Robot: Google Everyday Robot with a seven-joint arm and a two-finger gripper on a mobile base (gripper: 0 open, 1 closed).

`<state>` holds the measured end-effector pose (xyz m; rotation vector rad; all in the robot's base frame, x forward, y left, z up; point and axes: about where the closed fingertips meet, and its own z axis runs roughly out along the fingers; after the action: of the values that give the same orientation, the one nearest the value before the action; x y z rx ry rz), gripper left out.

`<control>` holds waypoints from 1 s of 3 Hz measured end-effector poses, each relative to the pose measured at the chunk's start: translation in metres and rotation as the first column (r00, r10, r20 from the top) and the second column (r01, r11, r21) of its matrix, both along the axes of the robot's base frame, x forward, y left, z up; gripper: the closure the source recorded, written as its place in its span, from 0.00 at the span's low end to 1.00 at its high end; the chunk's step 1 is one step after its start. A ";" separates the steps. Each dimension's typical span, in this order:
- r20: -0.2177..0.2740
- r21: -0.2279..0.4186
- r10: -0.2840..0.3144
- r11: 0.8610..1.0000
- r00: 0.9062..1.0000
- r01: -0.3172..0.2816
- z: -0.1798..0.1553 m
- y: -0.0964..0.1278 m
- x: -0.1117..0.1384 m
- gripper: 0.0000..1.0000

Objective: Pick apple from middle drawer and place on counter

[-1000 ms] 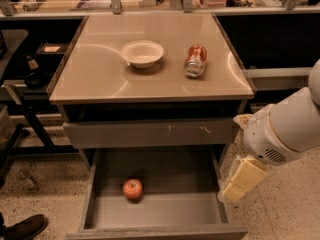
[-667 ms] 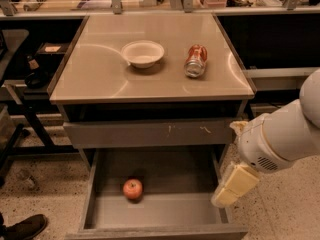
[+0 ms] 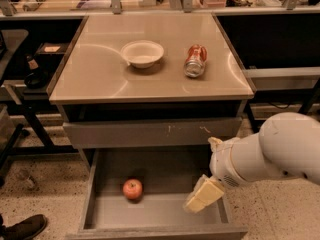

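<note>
Apple in middle drawer — tool over drawer, apart.

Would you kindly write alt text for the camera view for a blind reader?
A red apple lies in the open middle drawer; the robot's pincer hovers over its right side. A bowl and can rest on the counter.

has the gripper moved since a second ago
Yes. The gripper has shifted left over the middle drawer, away from its right wall toward the apple.
</note>
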<state>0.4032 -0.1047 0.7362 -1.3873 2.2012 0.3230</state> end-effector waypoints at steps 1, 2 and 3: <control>0.010 0.041 -0.029 0.999 1.000 0.028 -0.025 0.015 0.007 0.00; 0.010 0.041 -0.029 0.999 1.000 0.028 -0.025 0.015 0.007 0.00; -0.006 0.113 -0.042 0.993 0.999 0.043 -0.049 0.032 0.003 0.00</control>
<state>0.4064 -0.0723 0.6875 -1.2786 2.1772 0.4284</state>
